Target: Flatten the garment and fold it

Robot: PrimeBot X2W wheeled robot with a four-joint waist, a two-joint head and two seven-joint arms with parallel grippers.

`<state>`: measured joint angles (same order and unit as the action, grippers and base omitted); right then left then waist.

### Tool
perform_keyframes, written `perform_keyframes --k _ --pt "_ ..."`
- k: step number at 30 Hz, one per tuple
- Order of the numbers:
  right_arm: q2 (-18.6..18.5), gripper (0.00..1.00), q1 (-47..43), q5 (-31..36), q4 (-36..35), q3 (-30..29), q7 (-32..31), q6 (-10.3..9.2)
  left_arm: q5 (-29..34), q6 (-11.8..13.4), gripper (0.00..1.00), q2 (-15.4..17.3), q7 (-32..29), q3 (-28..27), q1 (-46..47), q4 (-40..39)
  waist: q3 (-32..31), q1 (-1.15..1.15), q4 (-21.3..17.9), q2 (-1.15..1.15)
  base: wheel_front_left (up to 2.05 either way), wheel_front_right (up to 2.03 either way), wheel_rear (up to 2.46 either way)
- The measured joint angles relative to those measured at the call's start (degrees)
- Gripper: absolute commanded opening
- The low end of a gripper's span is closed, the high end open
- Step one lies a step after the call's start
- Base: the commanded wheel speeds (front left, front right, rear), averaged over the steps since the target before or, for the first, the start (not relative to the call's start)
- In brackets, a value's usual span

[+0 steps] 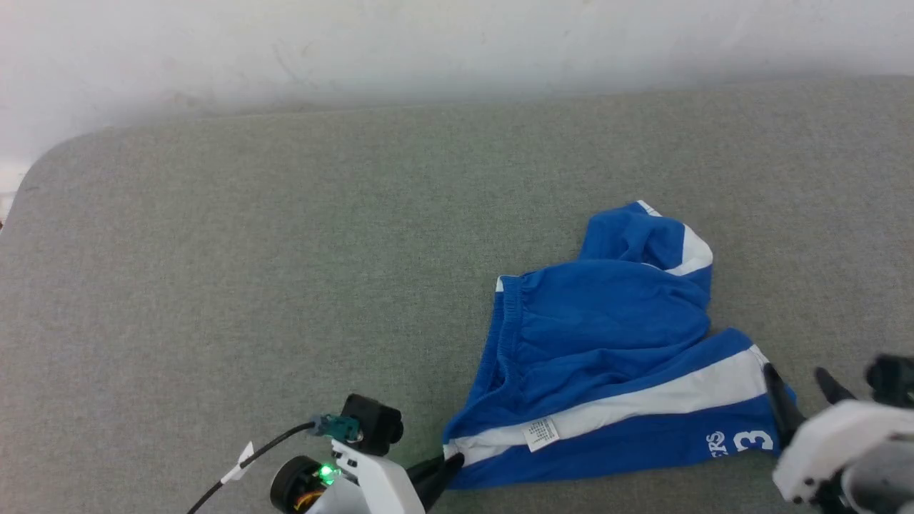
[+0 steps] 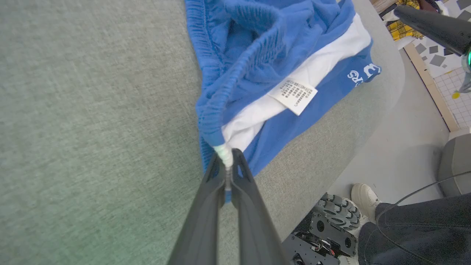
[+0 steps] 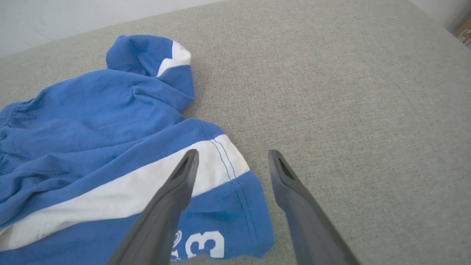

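Observation:
The garment [image 1: 600, 343] is a pair of royal blue shorts with white side stripes, lying rumpled on the grey table [image 1: 285, 285] at the right of centre. Its gathered waistband [image 2: 235, 70] faces left, and white lettering with a "3" [image 3: 206, 244] shows by the near right hem. A white care label [image 2: 296, 94] lies on the stripe. My left gripper [image 2: 228, 158] is shut on the garment's near-left waistband corner, where the white stripe ends. My right gripper [image 3: 232, 158] is open, hovering just over the hem corner at the garment's right end, one finger above the stripe.
The grey fabric-covered table reaches back to a white wall [image 1: 457, 43]. Its front edge runs to the right of the garment in the left wrist view. Beyond that edge are a person's shoe [image 2: 364, 197] and dark trouser leg [image 2: 423, 228], the robot's wheeled base [image 2: 336, 215], and a tiled floor [image 2: 454, 95].

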<state>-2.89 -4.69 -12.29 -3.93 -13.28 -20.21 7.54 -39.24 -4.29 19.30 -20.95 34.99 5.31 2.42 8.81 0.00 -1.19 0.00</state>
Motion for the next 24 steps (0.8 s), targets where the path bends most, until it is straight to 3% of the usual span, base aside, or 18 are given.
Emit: perform_keyframes --k 7,13,14,15,16,18,19,24 --pt "-1.52 1.00 10.16 3.13 11.66 1.29 -9.91 0.00 0.55 0.47 0.00 0.32 0.38 -0.20 0.20 -0.20 1.29 0.00 0.50 0.00 0.00 0.00 0.00" --pt "-4.15 1.00 15.34 5.16 18.76 2.60 -14.74 0.00 0.93 0.46 0.00 0.05 0.85 0.16 1.53 -0.10 2.60 0.00 1.63 0.00 0.00 0.00 0.00" --pt "-4.41 0.64 15.85 5.10 19.34 2.78 -15.62 0.00 0.93 0.46 0.00 -0.02 0.88 0.24 1.72 -0.03 2.77 0.00 1.80 0.00 0.00 0.00 0.00" --pt "-4.56 0.43 16.28 4.82 19.63 3.09 -16.62 -0.01 0.93 0.46 0.00 -0.10 0.88 0.30 1.87 0.01 2.91 0.00 1.97 0.00 0.00 0.00 0.00" --pt "-4.76 0.35 16.54 4.46 19.72 3.43 -17.63 -0.01 0.93 0.45 0.00 -0.18 0.90 0.33 1.93 0.04 3.03 0.00 2.12 0.00 0.00 0.00 0.00" --pt "-5.15 0.09 16.73 3.16 19.57 4.38 -19.62 -0.01 0.93 0.38 0.00 -0.23 1.08 0.40 1.93 0.19 3.18 0.00 2.32 0.00 0.00 0.00 0.00" --pt "-5.34 0.00 16.72 2.72 19.33 4.87 -20.31 -0.01 0.93 0.38 0.00 -0.23 1.25 0.40 1.93 0.30 3.20 0.00 2.38 0.00 0.00 0.00 0.00" --pt "-6.13 0.00 15.97 1.36 17.23 6.62 -21.40 -0.01 0.91 0.38 0.00 -0.25 1.59 0.38 1.93 0.67 2.97 0.00 2.24 0.00 0.00 0.00 0.00"
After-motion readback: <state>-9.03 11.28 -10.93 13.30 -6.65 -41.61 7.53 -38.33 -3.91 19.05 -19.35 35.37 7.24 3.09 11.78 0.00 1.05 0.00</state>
